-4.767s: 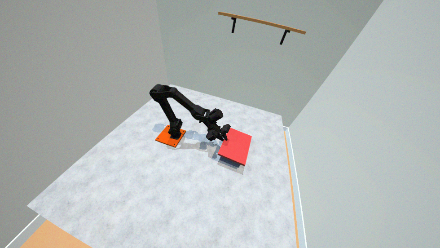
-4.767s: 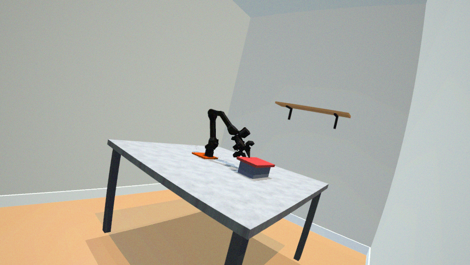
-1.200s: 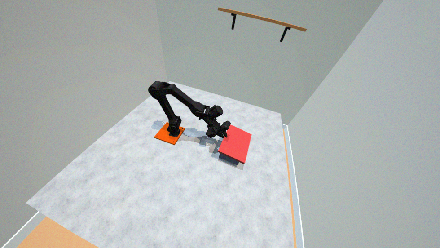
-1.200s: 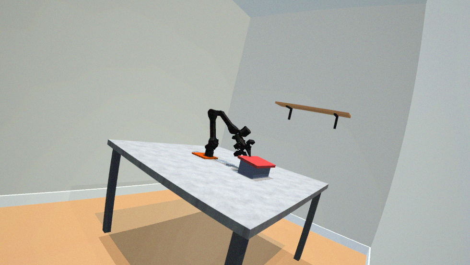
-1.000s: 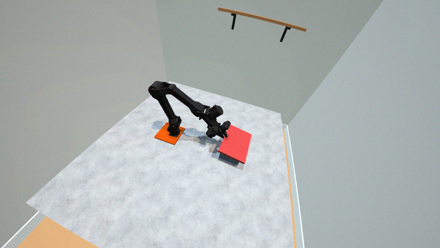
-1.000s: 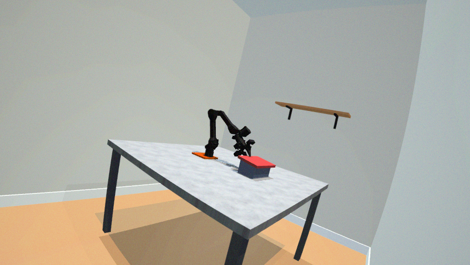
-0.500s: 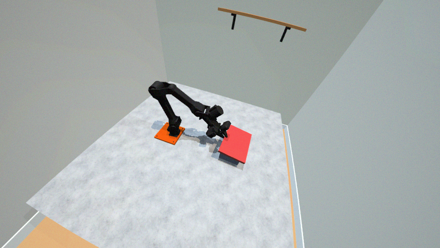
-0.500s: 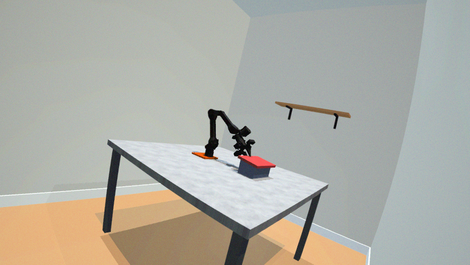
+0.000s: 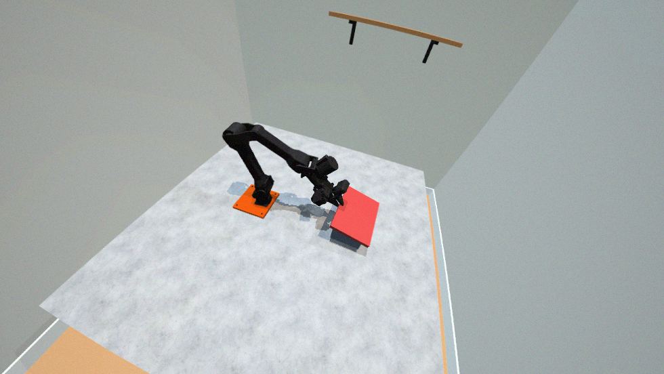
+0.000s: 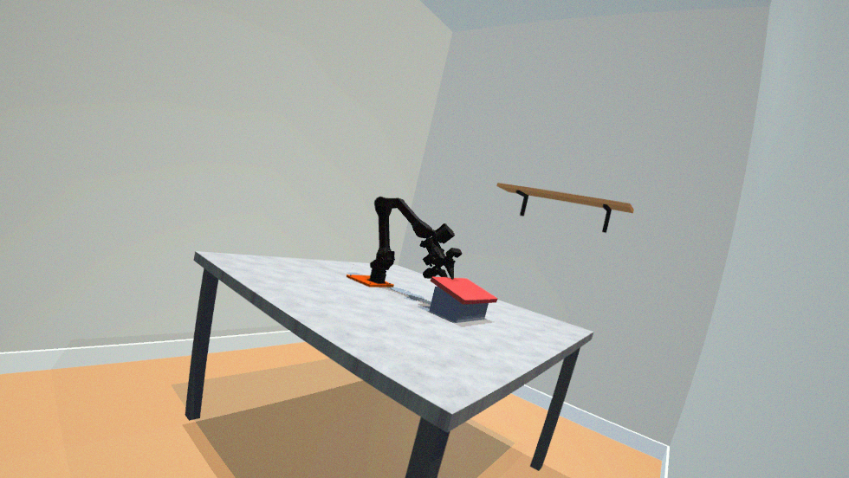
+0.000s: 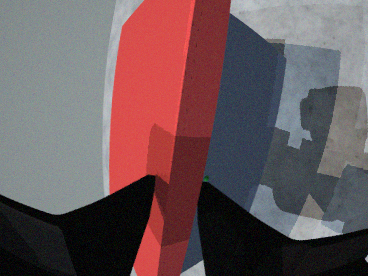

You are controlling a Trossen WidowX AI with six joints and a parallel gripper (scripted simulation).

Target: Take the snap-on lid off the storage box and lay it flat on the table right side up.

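The red lid (image 9: 356,217) (image 10: 465,289) (image 11: 150,90) lies over the top of the dark blue storage box (image 9: 344,236) (image 10: 458,308) (image 11: 245,100), which stands on the table. My gripper (image 9: 340,204) (image 10: 451,277) (image 11: 177,186) is shut on the lid's edge on the side toward the arm's base. In the wrist view one finger is on the lid's top face and the other is at its underside, beside the box wall. Whether the lid's rim is still snapped on all round cannot be told. The inside of the box is hidden.
The grey table (image 9: 232,278) (image 10: 333,308) carries the orange base plate (image 9: 243,208) (image 10: 359,279) of the arm, to the left of the box. A wooden shelf (image 9: 394,28) (image 10: 564,197) is on the wall, away from the table.
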